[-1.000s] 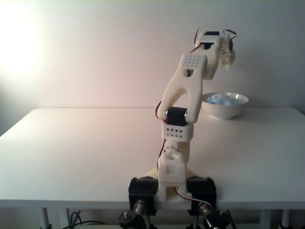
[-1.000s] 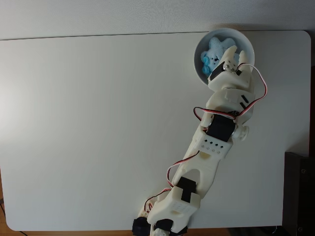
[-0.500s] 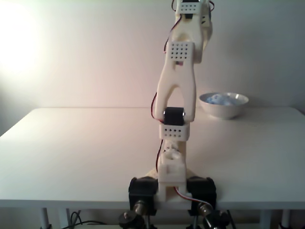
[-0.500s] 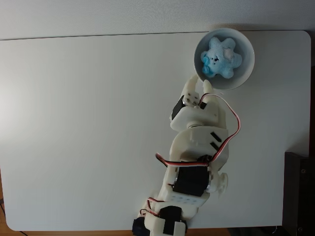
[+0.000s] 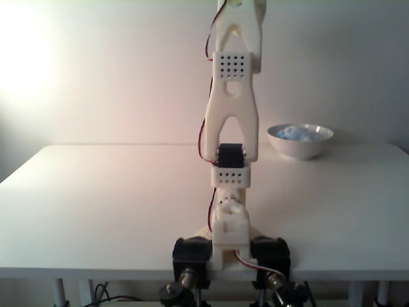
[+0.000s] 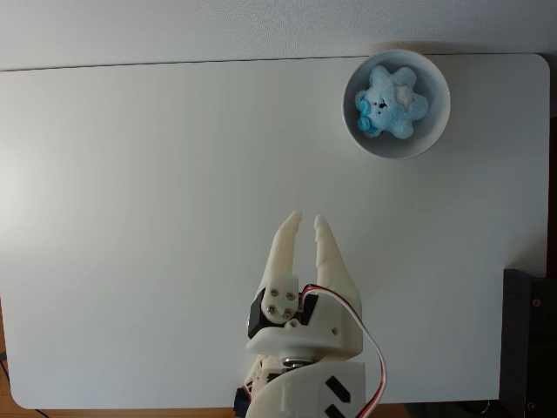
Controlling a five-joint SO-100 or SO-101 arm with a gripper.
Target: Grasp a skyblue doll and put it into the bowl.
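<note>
Little looks likely to go wrong now: only a swing of the white jointed arm (image 5: 233,121) toward the round glossy white ceramic bowl (image 6: 434,131) could knock it. The fluffy pale-blue plush doll (image 6: 389,103) lies inside that bowl, well apart from the white two-finger claw (image 6: 306,223), which is slightly parted and empty

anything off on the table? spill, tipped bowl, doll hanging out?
Nothing stands out. The bowl sits upright near the table's far right corner in the top-down fixed view, with the blue doll fully inside it. The claw is empty, fingers slightly apart, well clear of the bowl.
</note>
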